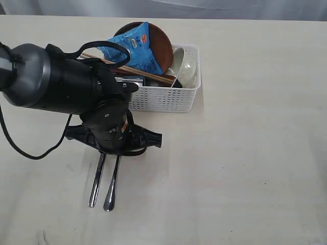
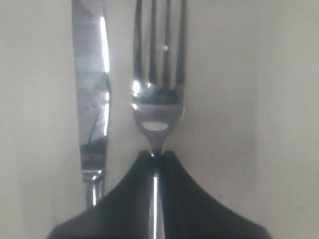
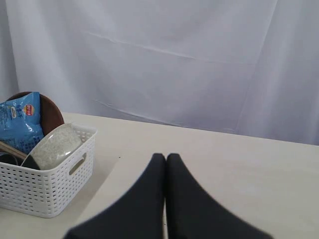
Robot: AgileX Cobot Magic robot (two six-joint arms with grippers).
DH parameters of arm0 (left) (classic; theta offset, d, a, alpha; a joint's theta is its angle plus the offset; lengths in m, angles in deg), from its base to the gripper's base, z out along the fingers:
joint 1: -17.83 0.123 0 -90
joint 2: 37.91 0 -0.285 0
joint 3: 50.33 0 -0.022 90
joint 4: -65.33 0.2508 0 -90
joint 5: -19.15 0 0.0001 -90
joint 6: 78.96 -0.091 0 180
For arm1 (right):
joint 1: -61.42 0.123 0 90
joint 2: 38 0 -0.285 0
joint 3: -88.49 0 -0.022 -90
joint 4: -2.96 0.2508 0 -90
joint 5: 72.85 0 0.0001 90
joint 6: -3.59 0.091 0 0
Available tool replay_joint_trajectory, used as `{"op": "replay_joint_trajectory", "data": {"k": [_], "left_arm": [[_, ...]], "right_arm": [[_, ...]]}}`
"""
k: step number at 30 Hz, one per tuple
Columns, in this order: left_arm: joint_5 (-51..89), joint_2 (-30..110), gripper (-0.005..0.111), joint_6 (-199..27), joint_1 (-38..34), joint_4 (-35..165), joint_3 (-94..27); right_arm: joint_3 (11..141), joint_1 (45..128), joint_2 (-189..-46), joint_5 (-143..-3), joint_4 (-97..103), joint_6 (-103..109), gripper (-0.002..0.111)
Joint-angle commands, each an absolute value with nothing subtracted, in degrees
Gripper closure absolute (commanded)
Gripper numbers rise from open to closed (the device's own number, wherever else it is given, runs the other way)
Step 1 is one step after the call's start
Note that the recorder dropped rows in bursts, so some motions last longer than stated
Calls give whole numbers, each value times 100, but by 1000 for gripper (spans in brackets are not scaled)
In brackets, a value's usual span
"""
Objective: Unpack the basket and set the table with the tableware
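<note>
My left gripper (image 1: pixel 116 148) (image 2: pixel 158 153) is shut on the neck of the steel fork (image 2: pixel 157 74), whose handle (image 1: pixel 111 188) sticks out toward the table's front edge. The steel knife (image 2: pixel 92 94) (image 1: pixel 95 181) lies parallel beside it on the table (image 1: pixel 245 153). The white basket (image 1: pixel 163 99) (image 3: pixel 50 194) holds the brown plate (image 1: pixel 162 43) (image 3: pixel 54 112), the grey-green bowl (image 1: pixel 186 66) (image 3: pixel 52 144) and the chopsticks (image 1: pixel 148 75). My right gripper (image 3: pixel 166 157) is shut on nothing, over bare table to the right of the basket; the exterior view does not show it.
A blue snack packet (image 1: pixel 135 46) (image 3: pixel 20 122) leans on the plate inside the basket. My left arm's dark body (image 1: pixel 51 81) covers the basket's left end. A white curtain (image 3: pixel 174 59) hangs behind the table.
</note>
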State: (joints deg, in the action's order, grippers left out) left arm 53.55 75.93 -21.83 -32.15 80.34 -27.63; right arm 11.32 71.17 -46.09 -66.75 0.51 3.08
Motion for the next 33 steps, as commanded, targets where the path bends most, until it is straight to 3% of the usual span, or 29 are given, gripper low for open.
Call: {"op": "replay_joint_trajectory", "data": {"k": [1, 33], "left_arm": [[5429, 7588, 107, -2049, -3205, 8155, -2752], [5379, 7588, 106, -2063, -3205, 8278, -2752]], "right_arm": [[1127, 7084, -4579, -6733, 54, 292, 109], [1127, 7084, -4579, -6733, 54, 292, 109]]}}
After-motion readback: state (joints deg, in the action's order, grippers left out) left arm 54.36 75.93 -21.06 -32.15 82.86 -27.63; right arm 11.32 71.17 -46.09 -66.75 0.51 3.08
